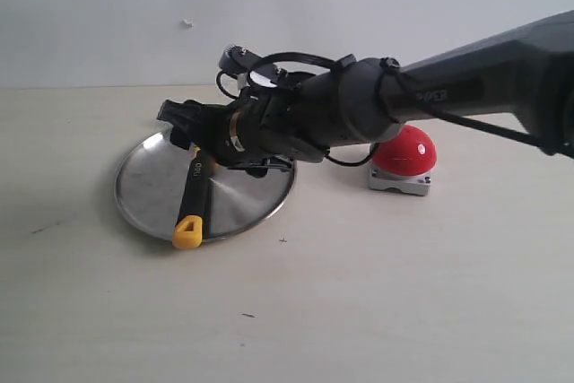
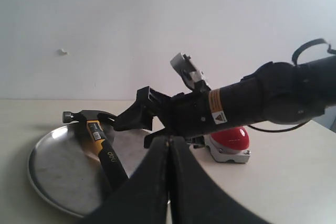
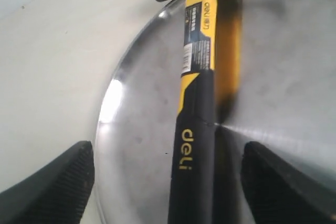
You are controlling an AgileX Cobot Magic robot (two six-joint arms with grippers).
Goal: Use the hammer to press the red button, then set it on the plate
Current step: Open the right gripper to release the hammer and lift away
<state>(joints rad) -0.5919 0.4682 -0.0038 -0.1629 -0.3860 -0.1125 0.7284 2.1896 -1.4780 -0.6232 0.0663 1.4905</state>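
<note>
The right hand [image 3: 168, 184] hangs low over the plate [image 1: 143, 186] with its jaws spread wide. One finger [image 3: 52, 182] stands on each side of the hammer [image 3: 197, 129], and neither touches the handle. The hammer lies flat on the plate and is not gripped. Its dark head is toward the far rim and its yellow end is at the near rim, as the exterior view shows.

Further out, the red button [image 1: 408, 150] sits on its grey base on the worktop [image 1: 359, 293], beside the plate and under the right arm. The left hand [image 2: 169, 182] is closed on nothing and held back from the plate.

Judged from this, the grasp is still to come. Whether the button was pressed cannot be told from the pictures, as its dome looks the same either way. Probably the next step is to close the right hand on the handle.
</note>
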